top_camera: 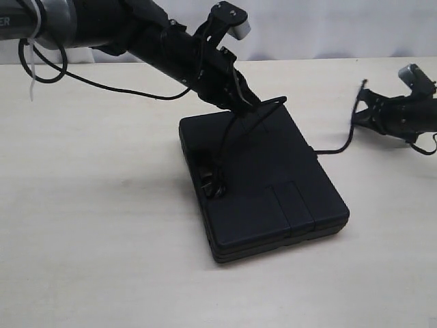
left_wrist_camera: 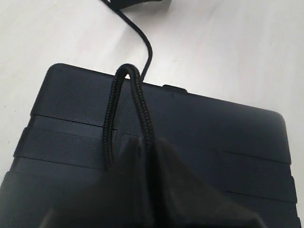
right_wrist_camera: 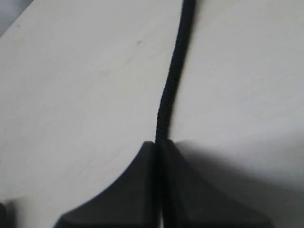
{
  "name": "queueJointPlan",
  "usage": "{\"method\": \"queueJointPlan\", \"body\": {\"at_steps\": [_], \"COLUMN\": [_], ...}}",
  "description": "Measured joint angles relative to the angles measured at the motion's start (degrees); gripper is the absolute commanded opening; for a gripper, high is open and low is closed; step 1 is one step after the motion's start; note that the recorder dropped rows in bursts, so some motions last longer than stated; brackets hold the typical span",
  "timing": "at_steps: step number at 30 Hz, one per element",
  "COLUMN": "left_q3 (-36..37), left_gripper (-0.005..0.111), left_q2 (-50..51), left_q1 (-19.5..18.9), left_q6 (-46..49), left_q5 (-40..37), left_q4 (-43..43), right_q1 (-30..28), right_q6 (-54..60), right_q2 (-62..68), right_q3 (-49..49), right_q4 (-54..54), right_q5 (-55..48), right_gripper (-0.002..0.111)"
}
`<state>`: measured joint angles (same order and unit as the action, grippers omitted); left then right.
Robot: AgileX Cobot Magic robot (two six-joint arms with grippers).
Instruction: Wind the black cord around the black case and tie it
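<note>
The black case lies flat in the middle of the table, its handle slot on the left side. My left gripper hovers over the case's far edge, shut on the black cord. From there the cord drops to a knotted bunch at the handle slot. In the left wrist view the cord loops out from between the closed fingers over the case. Off the case's right side, my right gripper is shut on the cord's other stretch, which runs down to the table by the case.
A thin glossy robot cable hangs from the left arm over the table at the back left. The pale tabletop surrounds the case. A white wall runs along the back edge.
</note>
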<state>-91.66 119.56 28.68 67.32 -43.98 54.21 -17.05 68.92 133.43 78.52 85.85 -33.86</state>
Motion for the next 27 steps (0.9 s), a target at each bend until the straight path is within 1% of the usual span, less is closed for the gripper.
{"method": "queueJointPlan", "body": {"at_steps": [5,8,12,15,20,23,24,25,27], "left_q3": [0.0,0.0,0.0,0.0,0.0,0.0,0.0,0.0,0.0], "left_gripper": [0.000,0.000,0.000,0.000,0.000,0.000,0.000,0.000,0.000], "left_q2": [0.0,0.0,0.0,0.0,0.0,0.0,0.0,0.0,0.0], "left_q1": [0.0,0.0,0.0,0.0,0.0,0.0,0.0,0.0,0.0], "left_q6": [0.0,0.0,0.0,0.0,0.0,0.0,0.0,0.0,0.0], "left_q5": [0.3,1.0,1.7,1.9,1.9,1.9,1.9,1.9,1.9], "left_q4": [0.0,0.0,-0.2,-0.3,-0.3,-0.3,-0.3,-0.3,-0.3], "right_q1": [4.4,6.1,6.7,6.9,7.2,7.2,7.2,7.2,7.2], "right_q6": [10.0,18.0,29.3,32.4,31.5,25.1,22.6,18.2,11.3], "right_q2": [-2.5,-4.8,-7.5,-9.6,-13.6,-16.1,-17.0,-17.8,-19.0], "right_q3": [-2.3,-5.8,-10.4,-12.6,-14.4,-14.5,-14.5,-14.5,-14.5], "right_q4": [0.8,5.8,12.4,13.4,11.7,5.9,3.4,-0.6,-7.0], "right_q5": [1.9,6.6,9.1,10.6,11.1,11.1,11.1,11.2,11.9], "right_gripper": [0.004,0.004,0.004,0.004,0.005,0.019,0.028,0.033,0.041]}}
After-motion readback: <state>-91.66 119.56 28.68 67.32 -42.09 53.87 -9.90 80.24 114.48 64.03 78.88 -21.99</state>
